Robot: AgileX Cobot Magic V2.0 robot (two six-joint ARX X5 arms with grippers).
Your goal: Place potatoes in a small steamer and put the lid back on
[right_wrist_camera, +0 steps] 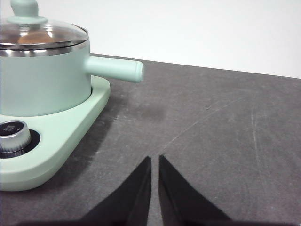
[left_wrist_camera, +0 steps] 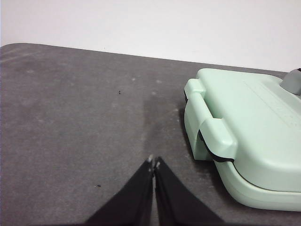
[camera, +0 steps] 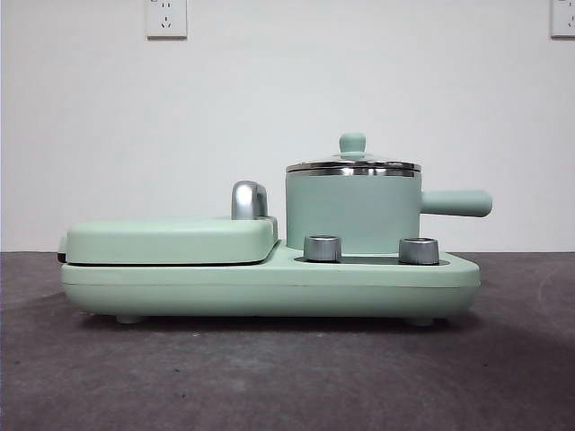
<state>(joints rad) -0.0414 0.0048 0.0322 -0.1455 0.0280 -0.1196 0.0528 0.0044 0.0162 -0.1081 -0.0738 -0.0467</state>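
The small steamer (camera: 353, 214), a mint-green pot with a straight side handle (camera: 456, 203), stands on the right half of a mint-green appliance base (camera: 269, 287). The glass lid (camera: 353, 165) with its mint-green knob sits on the pot. In the right wrist view the steamer (right_wrist_camera: 42, 80) and lid (right_wrist_camera: 40, 35) show, and an orange-brown shape, the potato (right_wrist_camera: 29, 37), shows dimly through the glass. My left gripper (left_wrist_camera: 154, 163) is shut and empty over the dark table, beside the griddle. My right gripper (right_wrist_camera: 155, 160) is shut and empty over the table, beside the pot's handle.
The flat griddle cover (camera: 171, 240) with a steel hinge piece (camera: 248, 199) fills the base's left half; it also shows in the left wrist view (left_wrist_camera: 249, 132). Two steel knobs (camera: 322, 248) (camera: 419, 250) sit at the front of the base. A white wall stands behind.
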